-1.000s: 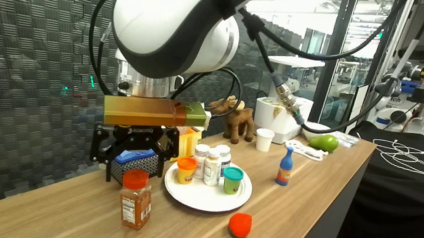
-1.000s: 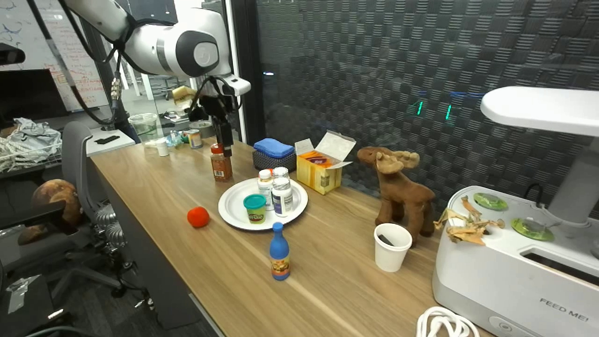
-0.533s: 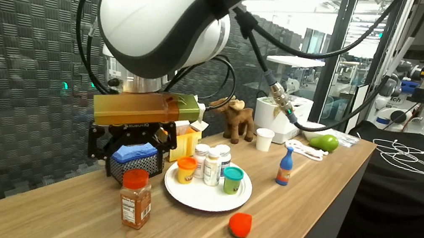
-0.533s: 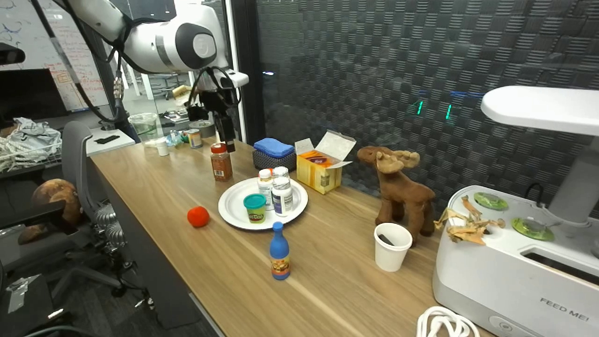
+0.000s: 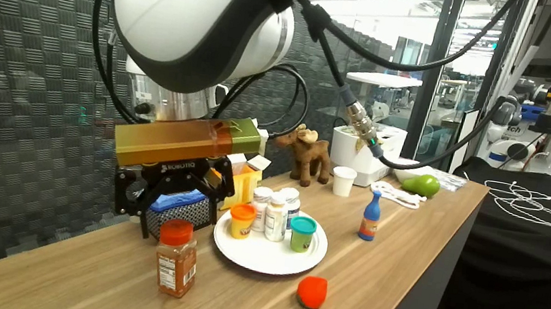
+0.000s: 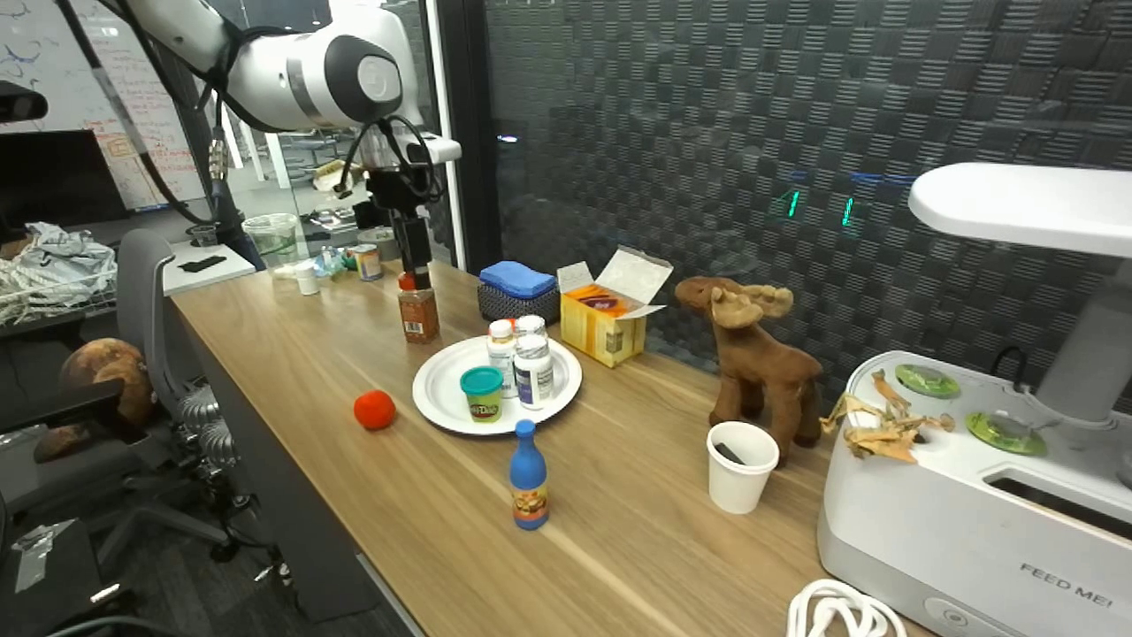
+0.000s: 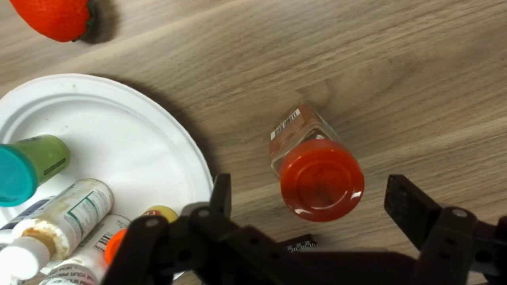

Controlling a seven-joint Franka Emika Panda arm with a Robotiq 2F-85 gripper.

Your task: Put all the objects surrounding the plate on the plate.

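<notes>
Although most of the small things already stand on the round white plate (image 5: 264, 260), the task does not look finished. From left to right in an exterior view, the black pincer (image 5: 179, 228) comes first, its jaws spread apart and nothing held. Below it a brown jar (image 5: 174, 271) stands upright on the wooden desk (image 5: 95, 281), near the plate but not on it. In the wrist view its orange-red lid (image 7: 321, 180) shows in the gap between the fingers (image 7: 412, 209), desk visible on either side. Mid-scene, the plate carries an orange-lidded yellow cup (image 5: 240, 227), three white pill bottles (image 5: 276, 221) and a teal-lidded green cup (image 5: 301, 240), all upright. Next, a red strawberry-like thing (image 5: 311, 293) lies on the desk, just beside the plate. Farther right stands a blue bottle (image 5: 370, 219); whether it is meant to go too, I cannot tell. So the jar and the red strawberry-like thing, at least, seem left to place, the jar probably first.

Since one second earlier, the arm (image 5: 193, 9) has shifted left in that view and the pincer hangs straighter. In an exterior view its fingers (image 6: 412, 243) now cover more of the orange-red lid; nothing on the desk has moved.
</notes>
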